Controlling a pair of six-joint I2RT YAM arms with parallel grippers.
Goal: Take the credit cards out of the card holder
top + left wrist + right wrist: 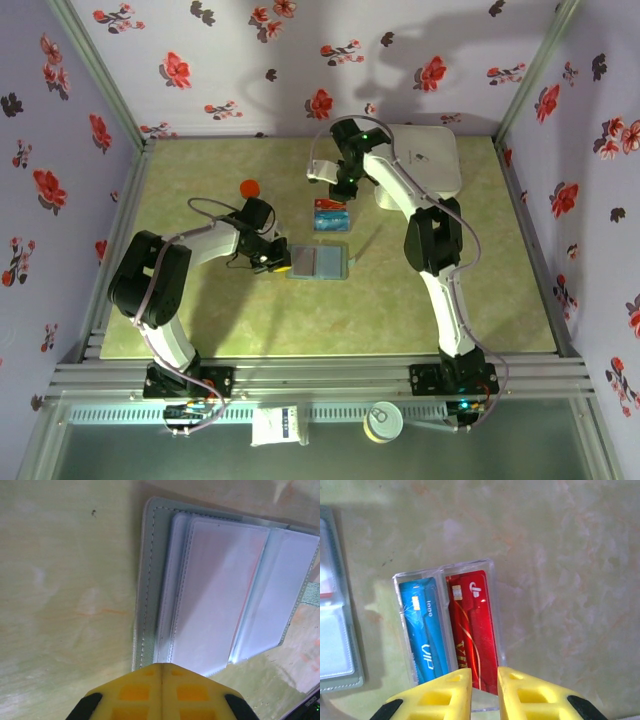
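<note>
The card holder (148, 590) lies open on the worktop (60, 580). Its clear sleeves are pale, their contents hard to make out, and its far corner is cut off. The left gripper (161, 672) is clenched on its near edge. The red card (472, 630) and blue card (424, 635) lie side by side in a clear tray (415, 577) near the holder. The right gripper (484, 680), fingers slightly parted, hides the red card's near end.

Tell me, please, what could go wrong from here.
The right hand hangs open well above the red card on the clear plastic piece; coming down carelessly could nudge either. The left hand is shut at the edge of the card holder, so withdrawing may drag it. A reddish edge in one sleeve may be another card.
</note>
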